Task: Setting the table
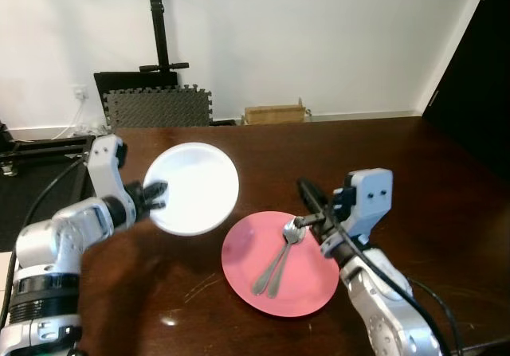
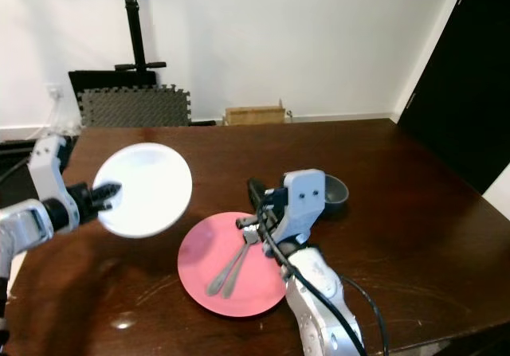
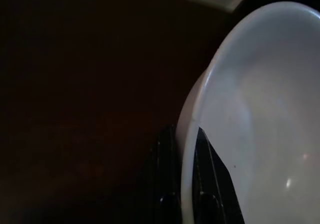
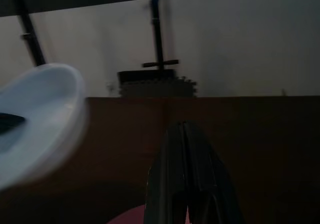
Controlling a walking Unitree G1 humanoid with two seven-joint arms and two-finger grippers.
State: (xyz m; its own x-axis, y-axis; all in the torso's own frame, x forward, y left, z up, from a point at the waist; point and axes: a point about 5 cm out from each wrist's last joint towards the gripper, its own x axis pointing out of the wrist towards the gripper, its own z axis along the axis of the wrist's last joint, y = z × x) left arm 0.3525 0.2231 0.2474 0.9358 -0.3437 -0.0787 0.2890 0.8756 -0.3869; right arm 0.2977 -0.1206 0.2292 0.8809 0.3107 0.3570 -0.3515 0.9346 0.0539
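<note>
Silver arms, black cables, long black jaws

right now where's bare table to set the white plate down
Bare wood lies on the table behind the white plate, and right of the grey bowl. Crowded: the pink plate with a spoon and a fork and the right pincer.

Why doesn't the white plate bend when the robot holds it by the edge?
The white plate probably stays stiff: it keeps its round shape though the left gripper pinches only its rim. Its glossy surface looks slippery, so it might slide out. It seems hard, perhaps breakable if dropped on the table.
</note>
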